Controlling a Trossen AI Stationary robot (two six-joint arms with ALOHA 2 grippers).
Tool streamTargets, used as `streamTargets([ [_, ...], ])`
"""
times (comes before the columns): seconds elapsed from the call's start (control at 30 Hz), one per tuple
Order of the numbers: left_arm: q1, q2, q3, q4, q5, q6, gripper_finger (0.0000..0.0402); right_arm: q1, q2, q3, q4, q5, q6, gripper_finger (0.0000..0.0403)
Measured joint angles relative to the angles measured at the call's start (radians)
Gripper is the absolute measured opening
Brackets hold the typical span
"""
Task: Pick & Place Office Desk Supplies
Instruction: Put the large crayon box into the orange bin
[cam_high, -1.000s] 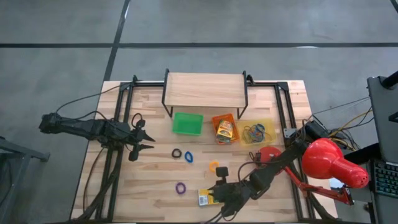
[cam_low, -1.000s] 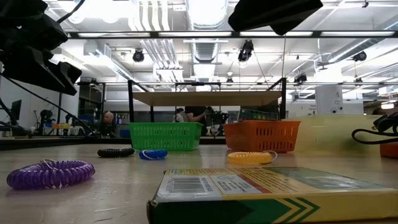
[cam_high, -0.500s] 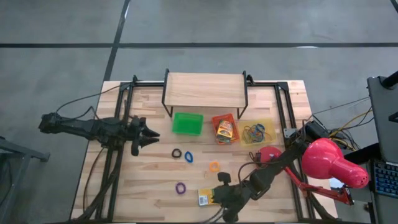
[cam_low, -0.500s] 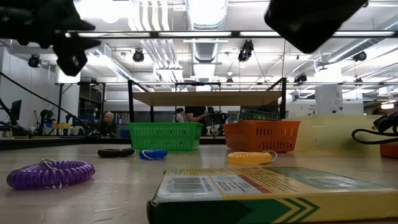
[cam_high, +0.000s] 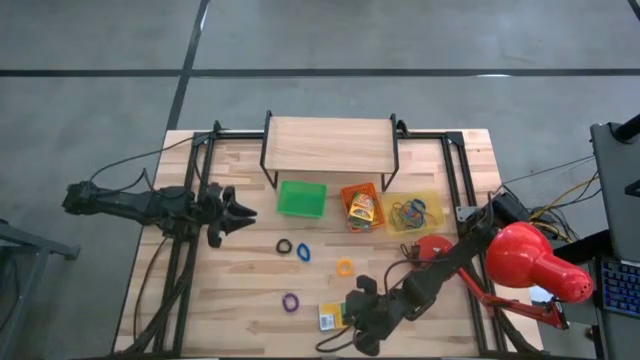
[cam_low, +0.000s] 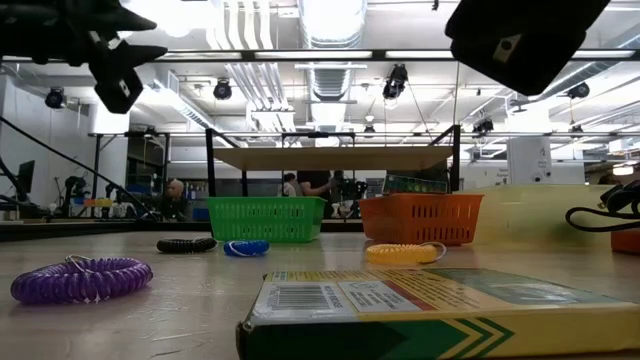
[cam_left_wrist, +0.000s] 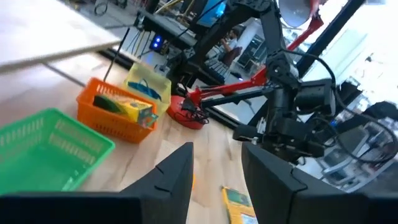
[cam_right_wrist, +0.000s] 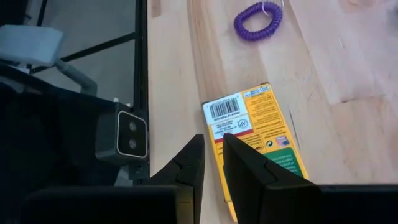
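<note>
A yellow and green printed box (cam_high: 327, 318) lies flat near the table's near edge, also seen in the right wrist view (cam_right_wrist: 252, 134) and the low view (cam_low: 440, 305). My right gripper (cam_high: 348, 320) hangs above its barcode end, slanting down, fingers (cam_right_wrist: 213, 146) a narrow gap apart and empty. A purple coiled band (cam_high: 290, 301) lies left of the box. Black (cam_high: 284, 246), blue (cam_high: 303, 252) and orange (cam_high: 344, 267) bands lie mid-table. My left gripper (cam_high: 240, 212) stands open and level, high over the table's left side (cam_left_wrist: 217, 168).
A green tray (cam_high: 302, 198), an orange tray (cam_high: 362, 207) holding a box and a yellow tray (cam_high: 413, 213) holding bands stand before a wooden shelf (cam_high: 329, 145). A red desk lamp (cam_high: 535, 262) stands at the right. A small camera block (cam_right_wrist: 121, 134) sits at the near edge.
My left gripper has risen a little and tipped up from slanting down to level, rolling as it went. My right gripper has stayed over the box and rolled about its own axis. No object has moved.
</note>
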Motion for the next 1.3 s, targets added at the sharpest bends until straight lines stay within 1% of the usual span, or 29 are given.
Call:
streamTargets([
  [0.1, 0.000, 0.001, 0.000, -0.027, 0.004, -0.049, 0.0142, 0.000, -0.004, 0.000, -0.001, 0.000, -0.001, 0.0056],
  [0.17, 0.000, 0.016, 0.000, -0.024, 0.025, -0.173, 0.0142, 0.000, -0.006, 0.000, 0.000, 0.000, -0.001, 0.0056],
  [0.23, 0.000, 0.033, 0.001, -0.026, 0.096, -0.317, 0.0142, 0.000, -0.007, 0.000, -0.001, 0.000, -0.001, 0.0056],
  [0.27, -0.001, 0.047, 0.002, -0.025, 0.144, -0.354, 0.0141, 0.000, -0.007, 0.000, -0.001, 0.000, -0.001, 0.0056],
  [0.33, -0.005, 0.083, 0.002, -0.025, 0.214, -0.366, 0.0138, 0.000, -0.007, 0.000, -0.002, 0.000, -0.002, 0.0056],
  [0.43, -0.026, 0.151, 0.003, -0.021, 0.206, -0.362, 0.0130, 0.000, -0.007, 0.000, -0.003, 0.003, -0.007, 0.0056],
  [0.5, -0.045, 0.209, 0.009, 0.009, 0.171, -0.319, 0.0126, 0.000, -0.007, 0.000, -0.004, 0.004, -0.012, 0.0056],
  [0.63, -0.101, 0.330, 0.048, 0.144, 0.164, -0.172, 0.0122, 0.000, -0.008, 0.000, -0.016, 0.026, -0.012, 0.0056],
  [0.73, -0.167, 0.409, 0.104, 0.211, 0.164, 0.017, 0.0118, 0.000, -0.010, 0.000, -0.034, 0.029, -0.012, 0.0056],
  [0.8, -0.224, 0.457, 0.142, 0.227, 0.164, 0.156, 0.0115, 0.000, -0.010, 0.000, -0.031, 0.029, -0.012, 0.0056],
  [0.87, -0.287, 0.506, 0.170, 0.232, 0.150, 0.262, 0.0105, 0.000, -0.011, 0.000, -0.032, 0.029, -0.012, 0.0056],
  [0.93, -0.352, 0.561, 0.198, 0.257, 0.094, 0.342, 0.0088, 0.000, -0.011, 0.000, -0.032, 0.029, -0.012, 0.0056],
  [1.03, -0.438, 0.648, 0.239, 0.261, -0.029, 0.476, 0.0049, 0.000, -0.011, 0.000, -0.032, 0.029, -0.012, 0.0056],
  [1.1, -0.477, 0.708, 0.262, 0.255, -0.118, 0.569, 0.0018, 0.000, -0.011, 0.000, -0.034, 0.029, -0.012, 0.0056],
  [1.13, -0.491, 0.736, 0.275, 0.255, -0.157, 0.602, 0.0009, 0.000, -0.011, 0.000, -0.034, 0.029, -0.012, 0.0056],
  [1.23, -0.507, 0.812, 0.312, 0.258, -0.258, 0.634, 0.0005, 0.000, -0.011, 0.000, -0.034, 0.029, -0.012, 0.0056],
  [1.3, -0.507, 0.856, 0.330, 0.258, -0.272, 0.634, 0.0004, 0.000, -0.011, 0.000, -0.034, 0.033, -0.011, 0.0056],
])
